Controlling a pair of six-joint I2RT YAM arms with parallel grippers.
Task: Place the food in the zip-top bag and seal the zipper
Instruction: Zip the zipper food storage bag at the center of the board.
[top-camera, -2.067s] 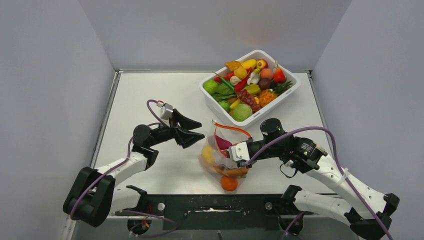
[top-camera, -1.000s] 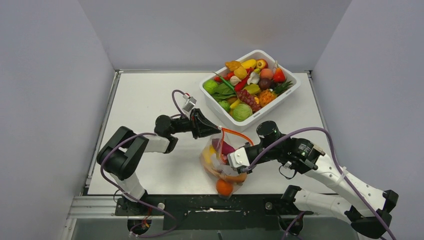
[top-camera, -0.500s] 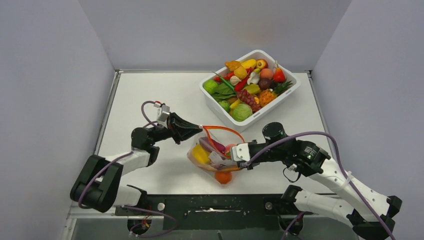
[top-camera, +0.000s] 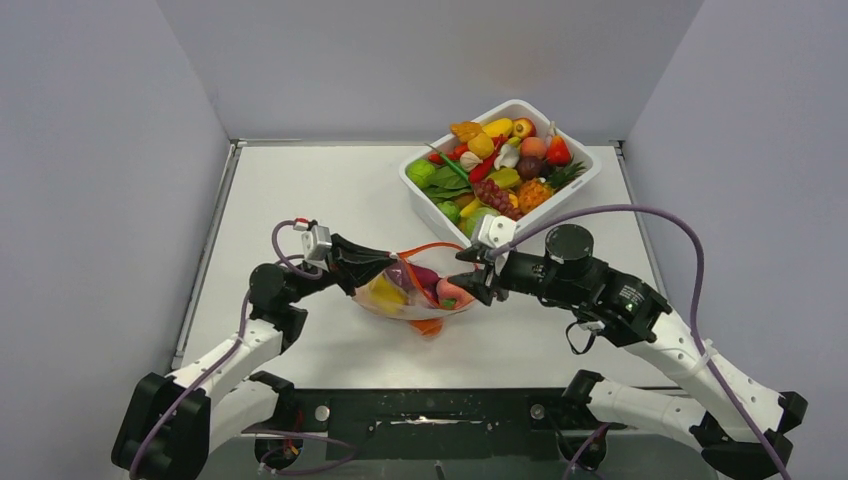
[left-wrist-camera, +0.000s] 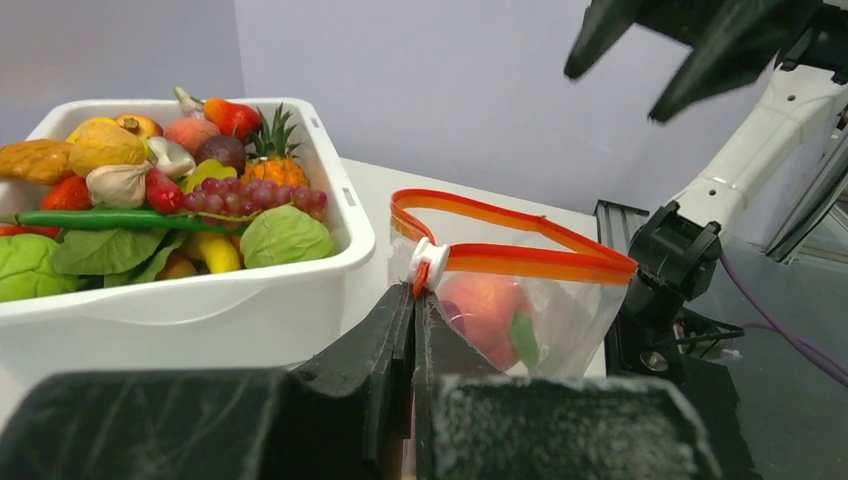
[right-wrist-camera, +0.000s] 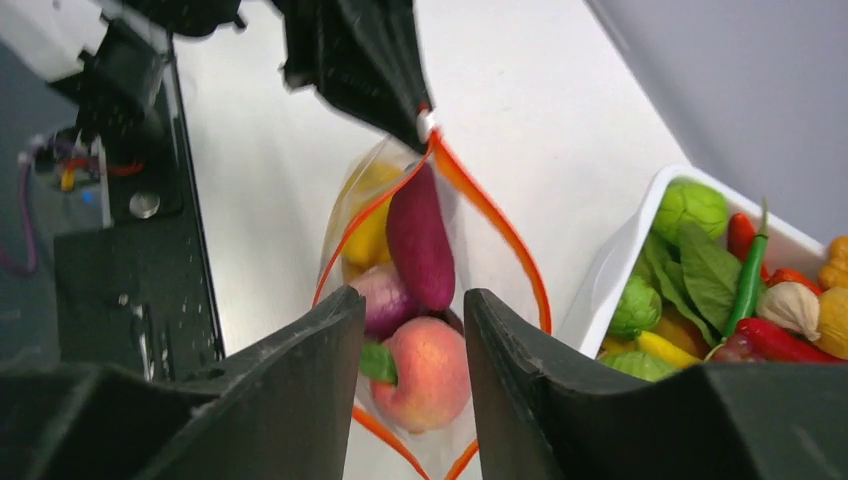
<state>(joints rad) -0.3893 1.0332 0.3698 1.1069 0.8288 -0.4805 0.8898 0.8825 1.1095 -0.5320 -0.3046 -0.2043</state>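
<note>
The bag (top-camera: 398, 302) was held up between the arms, food (right-wrist-camera: 431, 372) inside, its gaping zipper (left-wrist-camera: 520, 262) running from the left jaws, clenched on its slider (left-wrist-camera: 428, 262) end, toward the parted, empty right jaws poised over the far end, whose corner was cut off from view.

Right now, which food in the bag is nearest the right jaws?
The peach, pink-orange with a green leaf, just beyond the right jaws; the long purple piece and yellow piece lie farther.
</note>
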